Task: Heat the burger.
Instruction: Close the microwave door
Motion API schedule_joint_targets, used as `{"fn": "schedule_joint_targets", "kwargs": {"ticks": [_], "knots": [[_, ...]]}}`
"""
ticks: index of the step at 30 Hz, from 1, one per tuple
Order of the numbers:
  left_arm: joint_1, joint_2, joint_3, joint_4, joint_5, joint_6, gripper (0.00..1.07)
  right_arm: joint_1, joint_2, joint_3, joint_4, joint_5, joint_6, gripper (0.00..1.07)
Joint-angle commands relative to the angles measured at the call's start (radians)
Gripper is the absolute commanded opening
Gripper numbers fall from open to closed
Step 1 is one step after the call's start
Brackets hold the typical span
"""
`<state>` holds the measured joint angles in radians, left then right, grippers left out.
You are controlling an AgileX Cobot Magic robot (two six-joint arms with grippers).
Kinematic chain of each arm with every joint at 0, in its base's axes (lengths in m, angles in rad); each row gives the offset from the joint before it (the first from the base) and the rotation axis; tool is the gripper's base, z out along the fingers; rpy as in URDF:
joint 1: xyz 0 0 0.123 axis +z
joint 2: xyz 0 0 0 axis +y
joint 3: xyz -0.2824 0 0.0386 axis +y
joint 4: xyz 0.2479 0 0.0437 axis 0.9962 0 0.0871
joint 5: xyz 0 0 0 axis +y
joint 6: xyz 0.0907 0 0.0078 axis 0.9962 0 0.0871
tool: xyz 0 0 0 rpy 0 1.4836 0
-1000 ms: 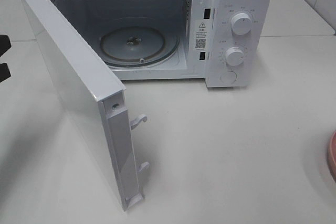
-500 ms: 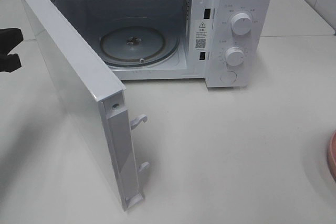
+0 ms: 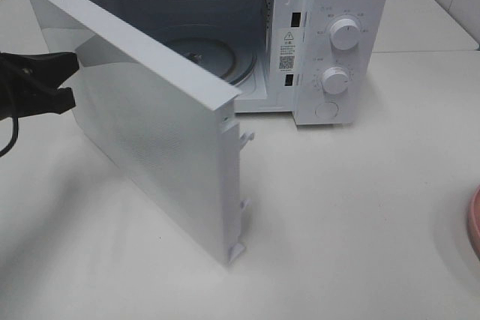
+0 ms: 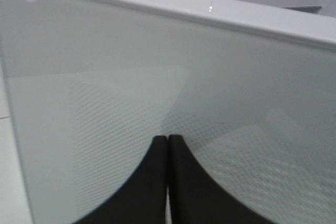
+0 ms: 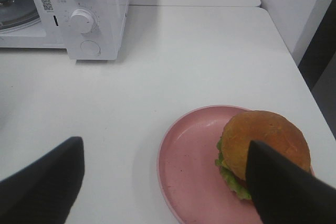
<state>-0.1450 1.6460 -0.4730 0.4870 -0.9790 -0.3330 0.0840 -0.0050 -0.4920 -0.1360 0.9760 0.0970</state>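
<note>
the left gripper has its jaws pressed together with nothing between them, tips against the outer face of the microwave door, which stands partly swung across the cavity. the burger is not inside: it sits on the pink plate on the surface, far to the right of the microwave, under the right gripper, whose jaws stand wide apart and hold nothing.

judged from this, the door matters first. with the burger on the plate, the door ought to sit wide open, so any push on it should be slow and square to the panel, away from the hinge, where a light touch turns it easily. the right jaws should then come down either side of the bun and close gently.

the door is smooth white plastic with a fine dotted mesh window and two small latch hooks on its free edge. the glass turntable is round and ribbed. the bun is glossy, domed, soft-looking, with frilly green lettuce below; the plate is shallow and matte.
</note>
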Motion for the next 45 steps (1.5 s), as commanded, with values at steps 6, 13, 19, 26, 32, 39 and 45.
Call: {"fn": "schedule_joint_targets", "kwargs": {"ticks": [6, 13, 19, 26, 32, 39, 45], "knots": [[-0.104, -0.001, -0.007, -0.119, -0.003, 0.054, 0.00, -0.006, -0.035, 0.001, -0.002, -0.013, 0.004, 0.76], [-0.189, -0.001, -0.024, -0.227, 0.045, 0.108, 0.00, -0.006, -0.035, 0.001, -0.002, -0.013, 0.004, 0.76], [-0.254, 0.011, -0.091, -0.315, 0.122, 0.132, 0.00, -0.006, -0.035, 0.001, -0.002, -0.013, 0.004, 0.76], [-0.307, 0.080, -0.187, -0.316, 0.156, 0.129, 0.00, -0.006, -0.035, 0.001, -0.002, -0.013, 0.004, 0.76], [-0.362, 0.130, -0.280, -0.381, 0.218, 0.131, 0.00, -0.006, -0.035, 0.001, -0.002, -0.013, 0.004, 0.76], [-0.412, 0.203, -0.383, -0.424, 0.231, 0.132, 0.00, -0.006, -0.035, 0.001, -0.002, -0.013, 0.004, 0.76], [-0.435, 0.261, -0.484, -0.432, 0.302, 0.132, 0.00, -0.006, -0.035, 0.001, -0.002, -0.013, 0.004, 0.76]]}}
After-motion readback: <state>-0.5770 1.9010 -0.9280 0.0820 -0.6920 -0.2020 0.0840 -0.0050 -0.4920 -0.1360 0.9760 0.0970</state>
